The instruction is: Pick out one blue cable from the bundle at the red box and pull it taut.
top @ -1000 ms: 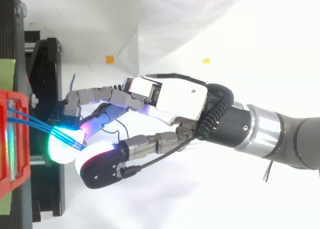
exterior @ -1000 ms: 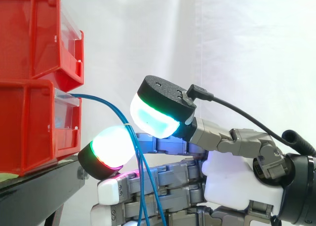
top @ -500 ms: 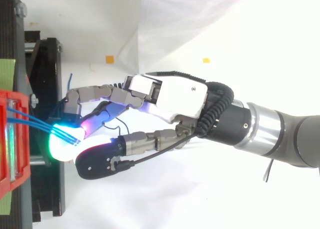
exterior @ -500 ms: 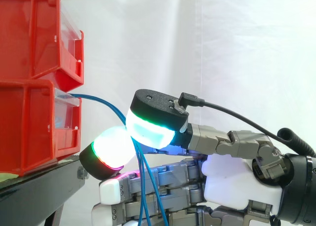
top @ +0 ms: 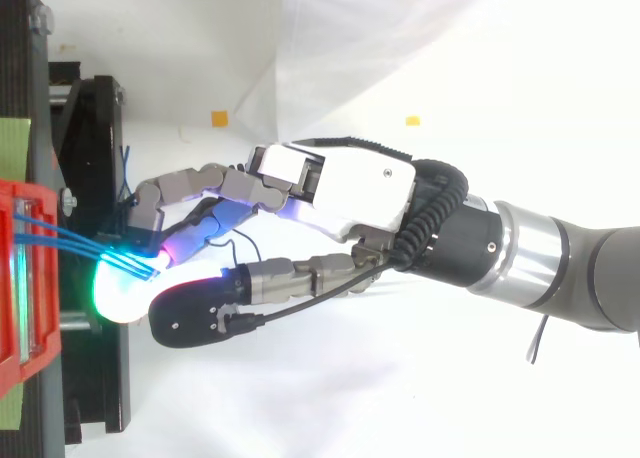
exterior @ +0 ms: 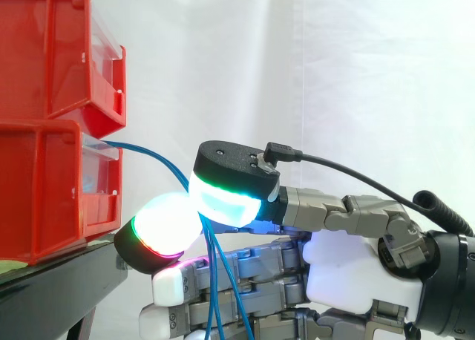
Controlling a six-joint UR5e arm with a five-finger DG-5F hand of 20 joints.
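— Well, has it got hold of anything?

— Looks like it. The robot hand [exterior: 349,269] has its thumb pad [exterior: 223,203] pressed against a finger pad [exterior: 165,225]. The blue cables [exterior: 152,154] run right in between, so I'd call that a pinch. It's several strands in there, not just one.

— Where do they come from?

— Out of the front of the lower red box [exterior: 37,191] on the black stand [exterior: 52,292]. They bow out from the box towards the hand, not straight at all. They go through the pinch close by the box, then hang down across the other fingers.

— So which way would it pull?

— Away from the box, I'd guess. The box sits beyond the fingertips, with the palm and arm on the opposite side. The short run from box to pinch lies roughly along that same line. Backing off along the arm should take the bow out of it.
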